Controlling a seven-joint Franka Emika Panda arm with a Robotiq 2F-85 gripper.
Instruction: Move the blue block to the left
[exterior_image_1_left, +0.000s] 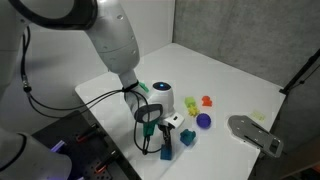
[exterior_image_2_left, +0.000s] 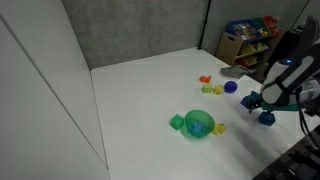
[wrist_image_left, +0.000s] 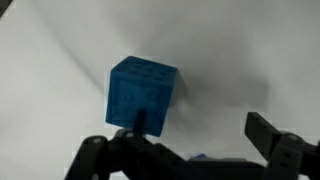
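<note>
The blue block (wrist_image_left: 142, 93) is a plain mid-blue cube on the white table. In the wrist view it lies just beyond my left finger, which overlaps its lower edge. My gripper (wrist_image_left: 200, 128) is open, with the right finger well clear of the block and nothing held. In both exterior views the gripper (exterior_image_1_left: 152, 138) (exterior_image_2_left: 253, 103) hangs low over the table beside the block (exterior_image_1_left: 166, 152) (exterior_image_2_left: 267, 117), near the table's edge.
A round green bowl with a blue toy (exterior_image_1_left: 163, 97) (exterior_image_2_left: 199, 124) inside stands close by. A purple ball (exterior_image_1_left: 203, 121) (exterior_image_2_left: 231, 87), an orange toy (exterior_image_1_left: 207, 101), a green cube (exterior_image_2_left: 177, 122) and a grey object (exterior_image_1_left: 255, 133) also lie on the table.
</note>
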